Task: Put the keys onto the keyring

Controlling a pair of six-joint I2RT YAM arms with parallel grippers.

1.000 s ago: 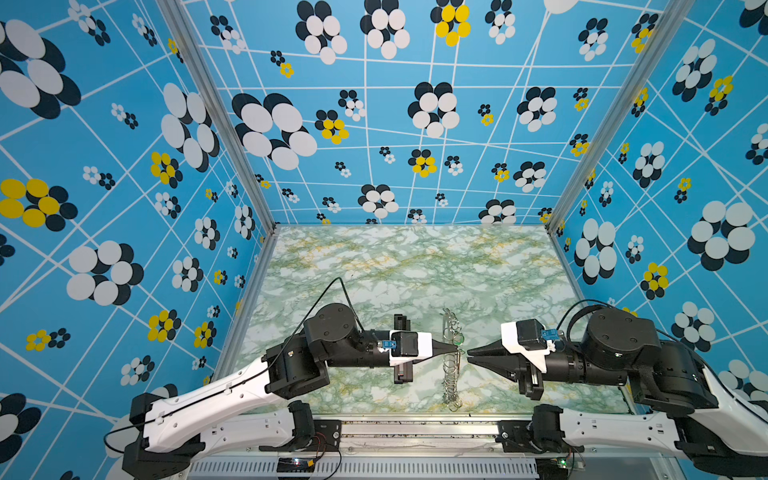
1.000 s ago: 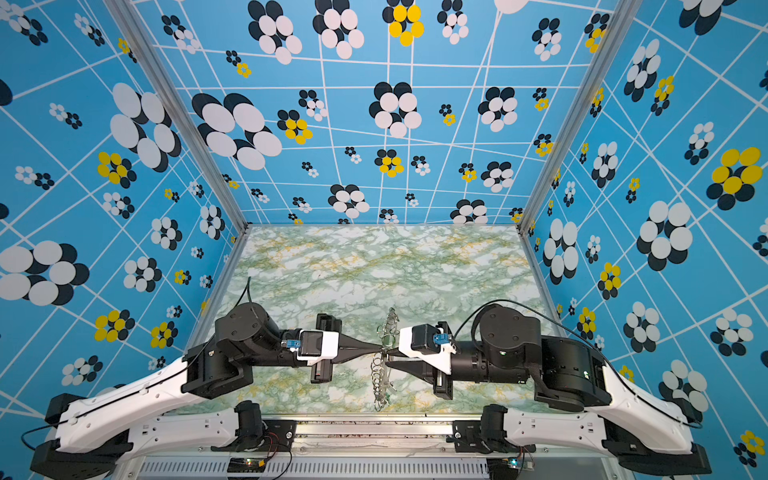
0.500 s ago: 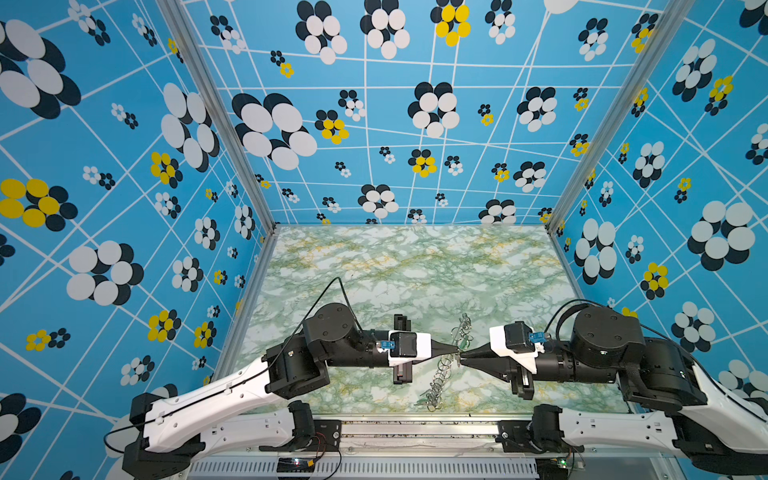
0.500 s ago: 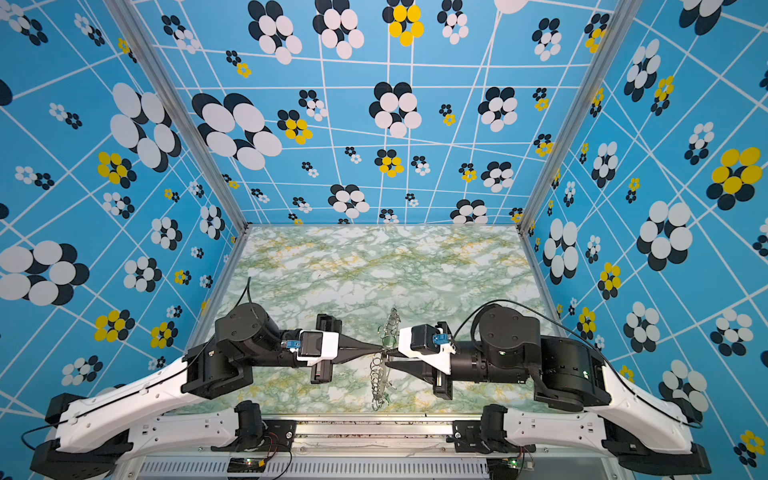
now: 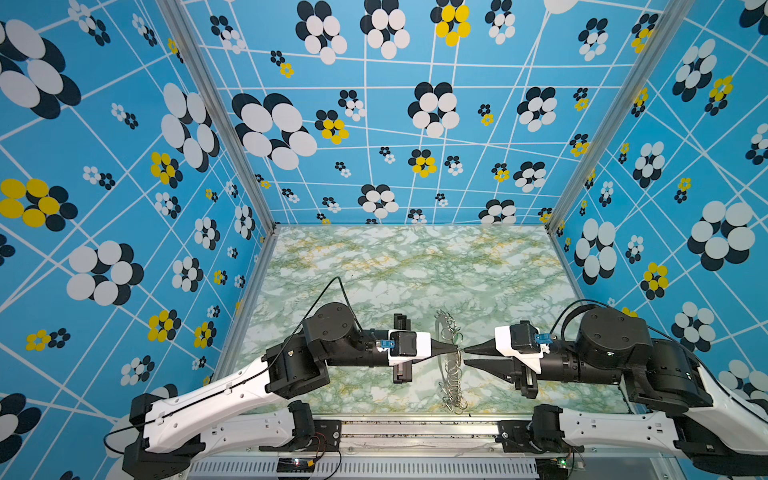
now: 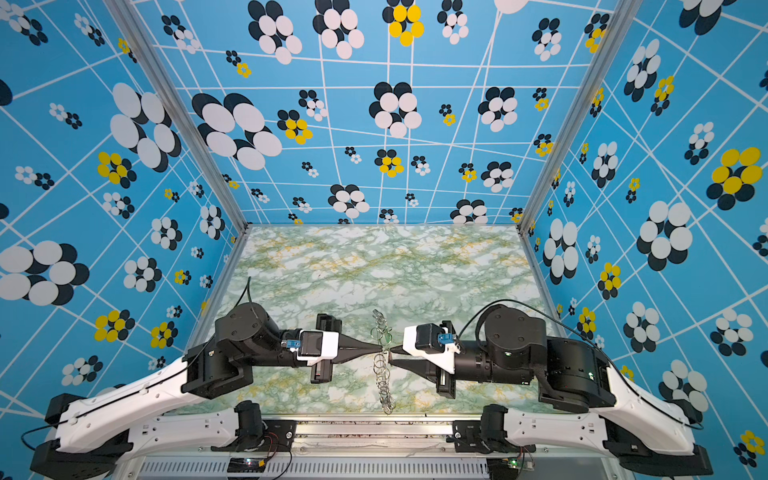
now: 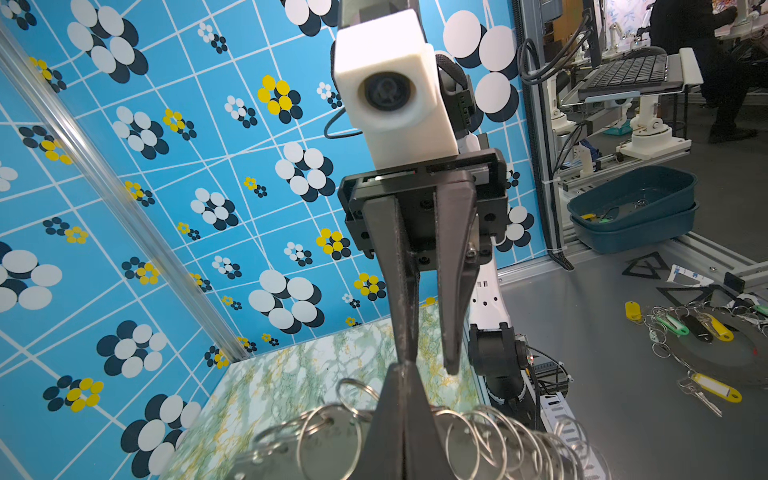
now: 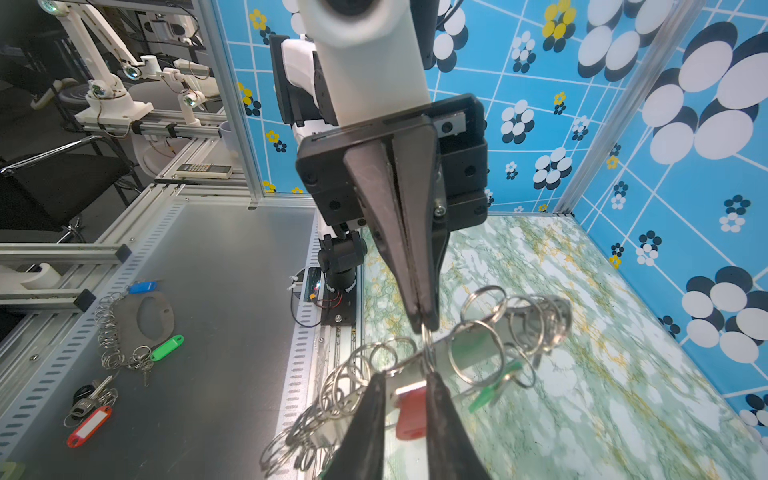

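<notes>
Moved: right gripper has its jaws further apart than a second ago; the left arm stands as it did, and the keyring has turned, its far end swinging to the left.
Left gripper: pressed together, pinching one wire ring near the middle of the row, so the keyring hangs from it over the counter. Whether the keyring's near end touches the counter cannot be told.
Keyring axis: it is edge-on in both top views. Its long axis runs from far to near, crosswise to both arms, and the two grippers meet at its middle from either side.
Keys: the red tag and the green tag hang among the rings on the right arm's side. The metal keys are too hidden to show how they are threaded.
Right gripper: spread, with the red tag beyond the fingertips. The tag lies against neither finger and only shows behind the gap between them, so there is no clear clamp.
Deciding relation: the red tag lies straight ahead of the right gripper, beyond its open fingertips. The right arm is the nearer one to both tags; the left arm only holds the keyring.
Judgement: this looks like an approach with open, empty jaws. The next move calls for a straight advance to the keyring's middle before the jaws close there, so that no finger snags a ring.
</notes>
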